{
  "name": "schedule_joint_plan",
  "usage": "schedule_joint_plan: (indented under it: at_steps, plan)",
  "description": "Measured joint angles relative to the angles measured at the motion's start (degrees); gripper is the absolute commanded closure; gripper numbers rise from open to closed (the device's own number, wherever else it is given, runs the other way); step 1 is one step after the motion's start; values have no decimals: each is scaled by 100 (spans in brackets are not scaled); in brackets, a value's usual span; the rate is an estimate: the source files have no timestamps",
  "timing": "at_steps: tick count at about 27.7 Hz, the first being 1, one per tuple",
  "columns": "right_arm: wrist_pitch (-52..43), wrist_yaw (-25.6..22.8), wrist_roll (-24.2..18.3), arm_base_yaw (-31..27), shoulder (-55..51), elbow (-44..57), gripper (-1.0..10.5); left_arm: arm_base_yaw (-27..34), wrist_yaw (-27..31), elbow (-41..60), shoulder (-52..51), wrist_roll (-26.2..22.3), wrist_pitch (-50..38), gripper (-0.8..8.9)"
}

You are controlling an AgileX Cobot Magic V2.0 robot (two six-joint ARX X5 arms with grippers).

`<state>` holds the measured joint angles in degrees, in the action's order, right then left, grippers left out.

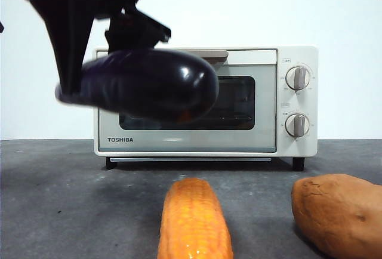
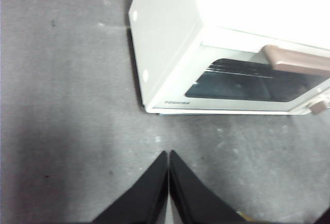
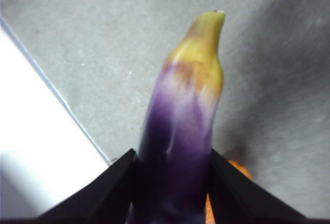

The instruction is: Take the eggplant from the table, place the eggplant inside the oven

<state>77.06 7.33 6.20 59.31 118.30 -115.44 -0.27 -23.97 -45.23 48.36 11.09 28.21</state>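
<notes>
Eggplant [image 1: 149, 86]: dark glossy purple, yellowish tapered stem end, held roughly level in air, clear of table [image 1: 65, 199], in front of oven's window. Oven [image 1: 262, 133]: cream-white TOSHIBA, door closed, two knobs, standing on table behind eggplant.

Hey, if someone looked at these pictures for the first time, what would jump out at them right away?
First, the dark purple eggplant, held in the air by the right gripper in front of the cream oven, whose door is shut. Next, the orange corn cob and the brown sweet potato lying on the table nearest the front camera. The left gripper hangs shut above the table near the oven.
</notes>
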Motion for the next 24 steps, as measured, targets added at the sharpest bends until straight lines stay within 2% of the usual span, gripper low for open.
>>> schedule_joint_plan:
  at_steps: [4,8,15,24]
  plan:
    - [0,-780,-291,120,-929,11,802,-28,-4,-24,0,219,-363,808]
    - [0,-1593,-632,133,-1843,11,802,-319,-109,-31,76,535,-874,808]
    - [0,-1939,-785,133,-2874,55,802,-1025,-111,-520,675,675,-949,807]
    - [0,-1961,-782,133,-4295,527,802,-1958,-111,-1753,2020,608,-914,808]
